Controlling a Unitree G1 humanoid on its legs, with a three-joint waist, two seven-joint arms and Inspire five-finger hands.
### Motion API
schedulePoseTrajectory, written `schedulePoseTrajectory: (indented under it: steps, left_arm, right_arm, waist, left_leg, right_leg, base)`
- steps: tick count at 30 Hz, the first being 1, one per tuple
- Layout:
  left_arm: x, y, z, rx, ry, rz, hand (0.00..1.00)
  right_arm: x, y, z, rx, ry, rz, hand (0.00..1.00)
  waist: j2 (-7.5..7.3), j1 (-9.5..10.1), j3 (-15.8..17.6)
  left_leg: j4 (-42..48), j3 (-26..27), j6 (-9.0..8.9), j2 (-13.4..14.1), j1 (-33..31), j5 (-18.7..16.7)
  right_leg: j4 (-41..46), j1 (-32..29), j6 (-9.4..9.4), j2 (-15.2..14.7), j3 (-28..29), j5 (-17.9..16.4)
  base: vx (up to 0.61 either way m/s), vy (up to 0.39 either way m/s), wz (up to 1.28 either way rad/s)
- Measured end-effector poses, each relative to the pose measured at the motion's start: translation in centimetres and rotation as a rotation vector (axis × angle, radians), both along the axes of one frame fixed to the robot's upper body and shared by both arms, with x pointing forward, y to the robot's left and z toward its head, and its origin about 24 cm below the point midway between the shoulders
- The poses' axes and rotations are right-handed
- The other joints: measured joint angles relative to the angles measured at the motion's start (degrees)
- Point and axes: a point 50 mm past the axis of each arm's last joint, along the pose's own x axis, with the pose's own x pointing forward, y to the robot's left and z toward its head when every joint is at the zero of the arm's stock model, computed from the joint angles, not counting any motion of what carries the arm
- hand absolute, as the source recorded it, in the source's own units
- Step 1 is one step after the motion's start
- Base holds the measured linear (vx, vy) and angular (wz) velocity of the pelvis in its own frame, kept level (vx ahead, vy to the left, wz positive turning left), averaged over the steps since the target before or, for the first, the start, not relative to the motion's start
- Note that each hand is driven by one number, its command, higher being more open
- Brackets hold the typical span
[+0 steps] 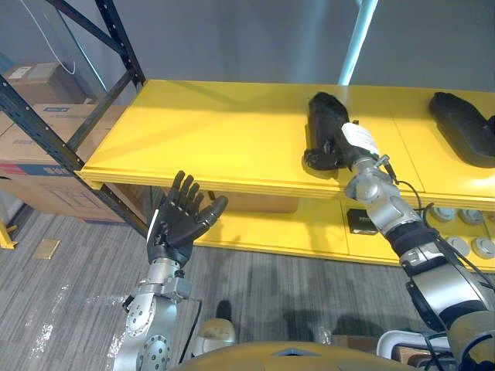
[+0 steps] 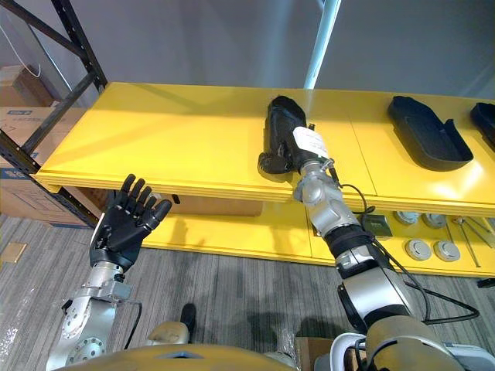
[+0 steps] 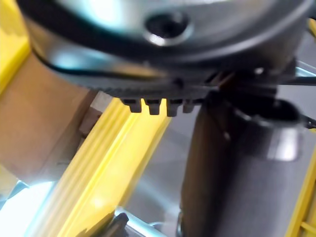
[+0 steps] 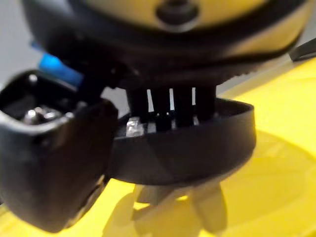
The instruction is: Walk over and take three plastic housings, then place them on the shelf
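Left eye view: the right hand (image 4: 163, 49) grips a black moulded plastic housing (image 1: 325, 116) lying on the flat yellow shelf board (image 1: 209, 131), right of centre.
The housing's long axis runs from the shelf's front edge toward the back, and the fingers (image 4: 182, 106) and thumb are curled round its near end. A second black plastic housing (image 1: 464, 127) lies slanted at upper right. At lower left the left hand (image 1: 176, 220) has its fingers spread and holds nothing.

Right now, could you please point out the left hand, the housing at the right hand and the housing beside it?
Left hand (image 2: 116, 232): right eye view, palm.
First housing (image 2: 280, 116): right eye view, far end.
Second housing (image 2: 429, 133): right eye view, hollow middle.
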Motion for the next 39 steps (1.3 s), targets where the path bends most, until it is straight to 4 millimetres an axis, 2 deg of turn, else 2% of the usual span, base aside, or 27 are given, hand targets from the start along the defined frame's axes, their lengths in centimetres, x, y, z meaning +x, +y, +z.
schedulePoseTrajectory:
  steps: [16,20,24,31,36,39]
  left_arm:
    - [0.4,0.0,0.3,0.0,-0.015,0.004,1.0]
    - [0.4,-0.1,0.3,-0.001,-0.014,0.003,1.0]
    - [0.4,-0.2,-0.1,-0.003,0.003,-0.001,1.0]
    - [0.1,-0.7,-2.6,0.006,0.113,-0.038,1.0]
    - [0.1,-0.9,-2.8,0.011,0.119,-0.057,1.0]
    - [0.1,-0.9,-2.7,0.011,0.118,-0.059,1.0]
  right_arm:
    - [0.1,0.3,-0.4,-0.063,0.005,0.029,0.0]
    - [0.2,0.1,-0.2,-0.161,-0.008,0.057,0.0]
    - [0.1,-1.0,0.0,-0.268,-0.01,0.083,0.0]
    - [1.5,-1.5,2.3,-0.37,-0.03,0.078,0.0]
    - [2.2,-1.6,4.1,-0.399,-0.066,0.082,0.0]
    - [2.3,-1.9,4.9,-0.423,-0.077,0.082,0.0]
  waist:
    - [-0.01,0.02,0.0]
    - [-0.02,0.14,0.0]
    - [-0.02,1.03,0.0]
    - [-0.57,1.66,0.8]
    - [-0.72,2.0,0.9]
    - [-0.73,2.92,0.9]
  left_leg:
    - [0.0,0.1,0.0,0.0,0.0,0.0]
    - [0.0,-0.1,0.0,-0.1,0.0,0.0]
    - [0.0,-0.8,0.01,-0.2,-0.2,0.1]
    - [0.0,-1.9,0.03,0.0,-0.6,0.2]
    - [0.2,-2.5,0.07,0.0,-1.2,0.2]
    - [0.2,-2.6,0.09,0.0,-1.3,0.2]
  right_leg:
    - [0.0,0.0,0.02,0.0,0.0,0.0]
    - [0.0,0.1,0.06,-0.1,-0.2,0.0]
    - [0.0,0.4,0.11,-0.1,-1.0,0.1]
    - [-0.6,1.4,0.23,0.3,-2.0,0.2]
    - [-1.4,1.5,0.39,0.4,-2.8,0.4]
    - [-1.6,1.6,0.39,0.5,-2.9,0.4]
  base:
    - [0.0,0.0,0.0]
    - [0.0,0.0,0.01]
    - [0.0,0.0,0.08]
    - [0.0,-0.008,0.07]
    - [0.01,-0.01,0.09]
    - [0.01,-0.002,0.01]
